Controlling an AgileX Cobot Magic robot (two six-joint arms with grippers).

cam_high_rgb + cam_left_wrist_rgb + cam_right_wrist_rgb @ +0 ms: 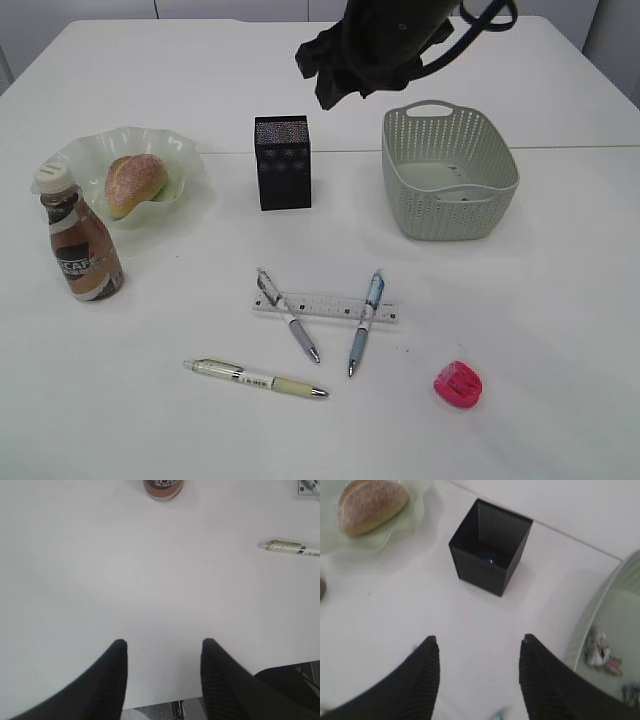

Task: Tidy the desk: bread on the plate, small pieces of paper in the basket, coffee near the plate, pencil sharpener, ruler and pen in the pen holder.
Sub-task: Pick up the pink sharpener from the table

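Clear plastic ruler (326, 308) lay flat on the white desk (540, 330), long axis running left-right in the exterior view, fine black markings, text too small to read. Two pens lay across it: a grey-barrelled one (288, 315) angled tip toward lower right, a blue-clip one (364, 323) nearly upright in the view, tip down toward the camera. Third pen, cream-barrelled (256, 379), lay apart, long axis left-right, tip to the right. Pink translucent pencil sharpener (458, 385) sat at lower right, well apart. Bread (135, 184), oval and sugar-dusted, sat on the wavy-rimmed pale green glass plate (186, 152), long axis slanted. Coffee bottle (79, 240) stood upright just beside the plate, white cap, brown label with partial letters "CAF". Black square mesh pen holder (282, 162) stood upright mid-desk, something dark blue inside in the right wrist view. Grey-green perforated basket (449, 172) held crumpled paper pieces (601, 651). Left gripper (163, 652) spread over bare desk, holding nothing. Right gripper (479, 652) also spread, empty, above the desk between holder and basket
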